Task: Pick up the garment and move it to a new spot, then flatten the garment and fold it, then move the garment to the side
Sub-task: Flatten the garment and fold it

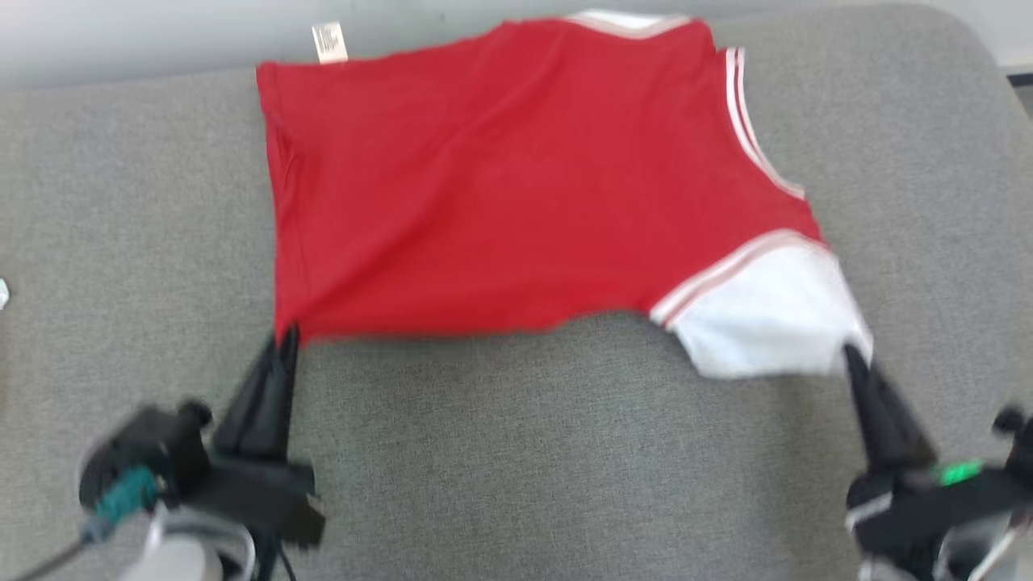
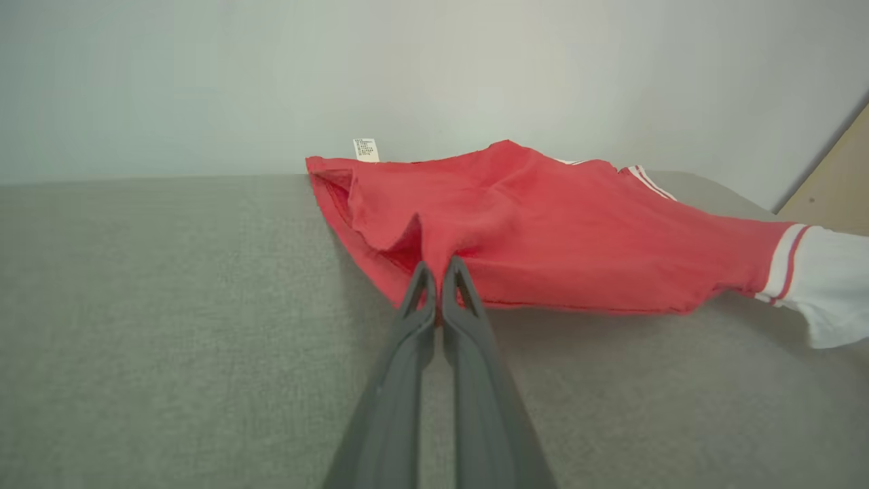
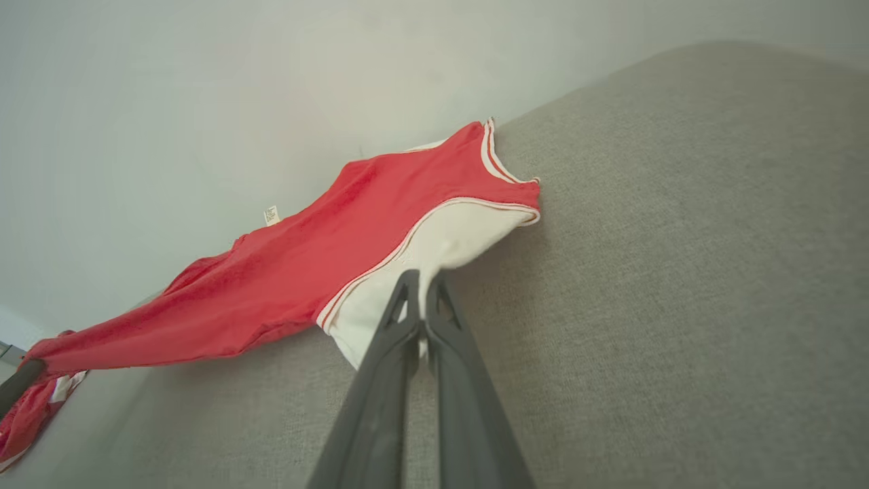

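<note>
The garment (image 1: 516, 186) is a red shirt with white sleeves and striped trim, spread across the grey cushion (image 1: 500, 452). My left gripper (image 1: 287, 337) is shut on its near left corner, the red hem pinched between the fingertips (image 2: 441, 272). At the near right, my right gripper (image 1: 851, 353) is shut on the edge of the white sleeve (image 1: 767, 315), also seen as the sleeve (image 3: 434, 248) in the right wrist view. Between the two grips the front hem is lifted off the cushion and pulled taut. A white care label (image 1: 329, 40) sticks out at the far left corner.
The grey cushion ends at a pale wall (image 2: 434, 68) along the far side. Its right far corner is rounded (image 1: 968, 48). Bare cushion lies to the left (image 1: 121, 202) and in front of the garment.
</note>
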### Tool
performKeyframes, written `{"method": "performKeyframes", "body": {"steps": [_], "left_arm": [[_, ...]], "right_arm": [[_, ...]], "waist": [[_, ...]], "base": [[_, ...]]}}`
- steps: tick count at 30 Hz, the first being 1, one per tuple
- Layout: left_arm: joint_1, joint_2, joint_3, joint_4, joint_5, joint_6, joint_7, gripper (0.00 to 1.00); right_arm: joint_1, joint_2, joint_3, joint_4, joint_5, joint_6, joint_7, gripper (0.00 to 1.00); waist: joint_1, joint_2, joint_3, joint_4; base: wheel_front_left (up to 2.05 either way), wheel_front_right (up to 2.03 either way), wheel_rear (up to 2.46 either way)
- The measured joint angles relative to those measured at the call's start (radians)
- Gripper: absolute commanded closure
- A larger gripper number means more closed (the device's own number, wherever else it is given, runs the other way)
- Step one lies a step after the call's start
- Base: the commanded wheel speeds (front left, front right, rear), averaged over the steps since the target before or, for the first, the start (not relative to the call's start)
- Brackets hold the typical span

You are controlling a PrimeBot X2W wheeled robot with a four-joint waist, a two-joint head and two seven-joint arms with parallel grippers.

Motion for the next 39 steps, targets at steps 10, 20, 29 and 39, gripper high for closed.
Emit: {"method": "performKeyframes", "body": {"steps": [10, 20, 29, 39], "left_arm": [[0.263, -0.094, 0.094, 0.038, 0.055, 0.001, 0.0, 1.0], [0.409, -0.171, 0.183, 0.109, 0.094, -0.046, 0.0, 1.0], [0.443, -0.224, 0.235, 0.123, 0.141, -0.095, 0.0, 1.0], [0.412, -0.253, 0.255, 0.096, 0.174, -0.123, 0.0, 1.0]], "right_arm": [[0.214, 0.107, -0.041, 0.039, -0.06, 0.0, 0.018, 1.0], [0.409, 0.159, -0.066, 0.09, -0.033, 0.0, 0.076, 1.0], [0.459, 0.206, -0.065, -0.016, -0.01, 0.0, 0.136, 1.0], [0.301, 0.178, -0.1, -0.066, 0.001, 0.0, 0.184, 1.0]], "waist": [[0.0, 0.0, -0.054, -0.008], [0.0, 0.0001, -0.108, 0.018], [0.0002, 0.0003, -0.115, 0.019], [0.0002, 0.0002, -0.132, 0.031]], "base": [[0.0, 0.0, 0.0], [0.0, 0.0, 0.0], [0.0, 0.0, 0.0], [0.0, 0.0, 0.0]]}}
